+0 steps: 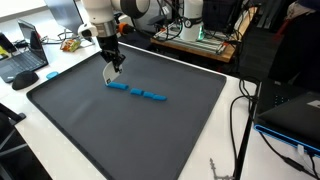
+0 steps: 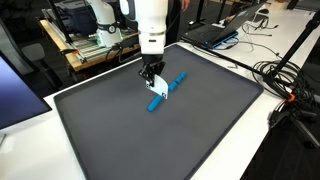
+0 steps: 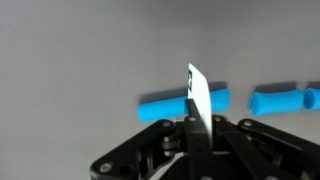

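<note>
Three blue blocks lie in a loose row on the dark mat [image 1: 120, 135]. My gripper [image 1: 117, 72] hangs just above the end block [image 1: 117, 86], with the other two [image 1: 137, 92] [image 1: 155, 96] trailing away from it. In an exterior view the gripper [image 2: 152, 85] stands over the block [image 2: 157, 102] at the near end of the row. In the wrist view the gripper [image 3: 197, 85] is shut, its fingers pressed together with a thin white card between them. The card crosses in front of the middle of one blue block [image 3: 160, 105], and a second block [image 3: 275, 100] lies to the right.
A laptop [image 1: 25, 62] and a small blue item [image 1: 52, 73] sit on the white table beside the mat. Black cables [image 1: 245, 120] run along the opposite side. Another laptop [image 2: 215, 35] and more cables [image 2: 285, 80] lie beyond the mat's edge [image 2: 150, 140].
</note>
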`<state>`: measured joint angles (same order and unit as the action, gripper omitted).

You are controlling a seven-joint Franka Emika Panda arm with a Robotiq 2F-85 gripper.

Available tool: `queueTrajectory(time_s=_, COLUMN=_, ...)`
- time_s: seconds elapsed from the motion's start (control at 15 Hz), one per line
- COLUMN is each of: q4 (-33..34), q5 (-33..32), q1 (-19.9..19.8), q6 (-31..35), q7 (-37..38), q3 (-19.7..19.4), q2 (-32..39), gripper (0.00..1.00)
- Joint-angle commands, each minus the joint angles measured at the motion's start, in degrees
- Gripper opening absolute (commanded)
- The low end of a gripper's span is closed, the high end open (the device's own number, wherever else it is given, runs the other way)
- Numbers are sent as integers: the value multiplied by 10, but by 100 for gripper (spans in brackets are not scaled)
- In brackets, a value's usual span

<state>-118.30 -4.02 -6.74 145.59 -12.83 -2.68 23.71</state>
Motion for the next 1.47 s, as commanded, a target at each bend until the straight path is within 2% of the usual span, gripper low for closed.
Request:
queueTrajectory(time_s=0.0, q4=25, q5=-11, q1=5, q6=-3, q7=8, q3=-4, q2=28, gripper=1)
queueTrajectory(time_s=0.6, q4=55, q5=-22, q1=11, q6=-18, q7=15, q3=-9, q2=68, gripper=1)
queueTrajectory(time_s=1.4, q4=90, q5=-5, q1=-2, q6=-50, q7=-3, q3=6, q2=119, gripper=1)
